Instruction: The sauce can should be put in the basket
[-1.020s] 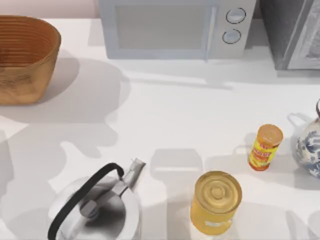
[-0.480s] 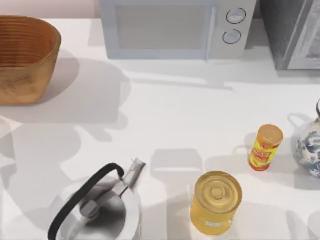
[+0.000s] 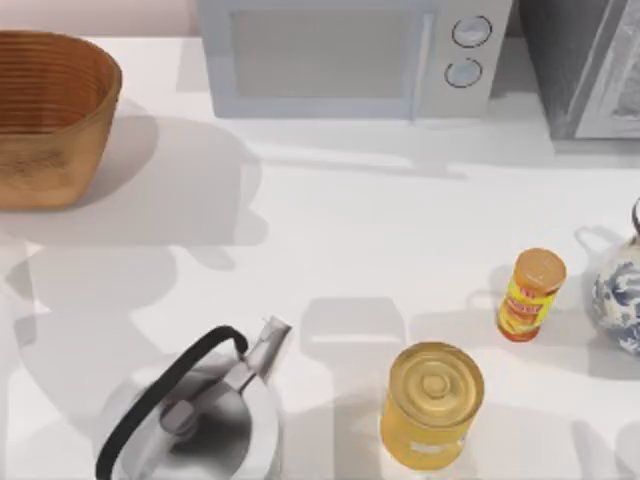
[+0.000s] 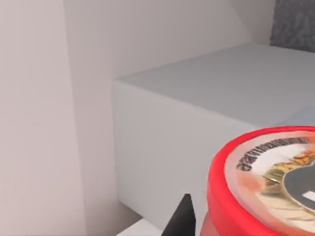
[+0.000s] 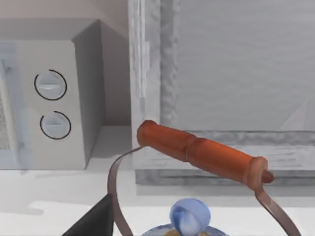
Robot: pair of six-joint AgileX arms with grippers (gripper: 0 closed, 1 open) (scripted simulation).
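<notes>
- Sauce can (image 4: 261, 189) sat close up in the left wrist view. Its red rim and printed top were at the left gripper (image 4: 197, 223), which was clamped on it, with one dark finger (image 4: 183, 221) touching its side. Behind it rose the pale side of the microwave (image 4: 187, 142). The can was not on the table.
- Table (image 3: 380, 230), white, carried everything else.
- Microwave (image 3: 340, 60) stood at the back centre, with two dials on its right-hand panel.
- Basket (image 3: 50, 115) stood at the back left corner, upright, with nothing visible inside it.
- Kettle (image 3: 190, 420), steel with a black handle, stood at the front, left of centre.
- Gold can (image 3: 432, 402) stood upright at the front, right of the kettle and apart from it.
- Teapot (image 3: 620, 295), blue and white, was at the right edge. In the right wrist view its orange handle (image 5: 202, 152) arched over a blue knob.
- Bottle (image 3: 530, 295), yellow with an orange lid, stood between the gold can and the teapot, touching neither.
- Right gripper (image 5: 93, 223) hung above the teapot. Whether it was open or closed, I cannot tell.
</notes>
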